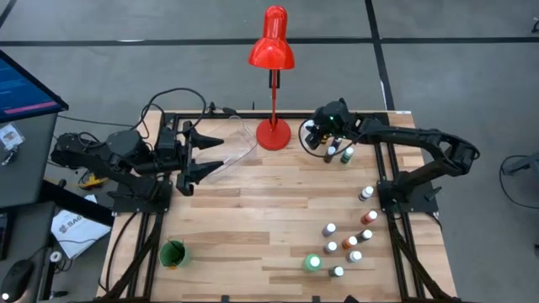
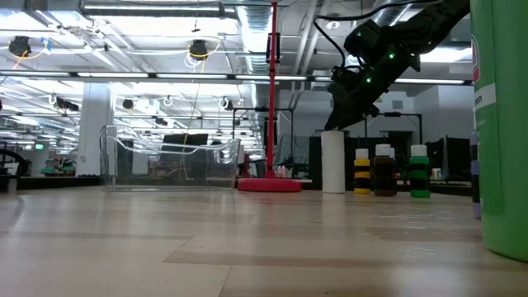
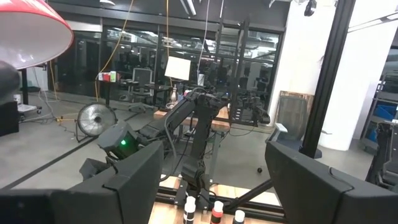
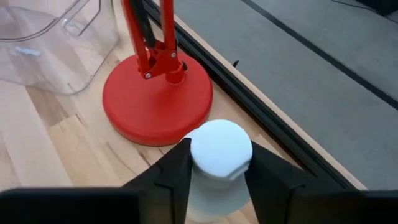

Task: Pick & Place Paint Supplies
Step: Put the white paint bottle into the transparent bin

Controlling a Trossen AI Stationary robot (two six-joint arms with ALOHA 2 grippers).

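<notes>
Near front-right corner of the table a loose cluster of small paint bottles stood w/ a green cup front-left. At the back edge, beside the red lamp base, the right gripper pinched a white bottle at the cap: likely light, rigid, slick plastic, so grip square on the cap. Left gripper, jaws spread, waited by the clear bin.

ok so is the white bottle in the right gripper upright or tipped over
Upright. The white-capped white bottle stands on its base on the wooden table in the low view, and the right gripper has a finger on each side of its cap.
</notes>
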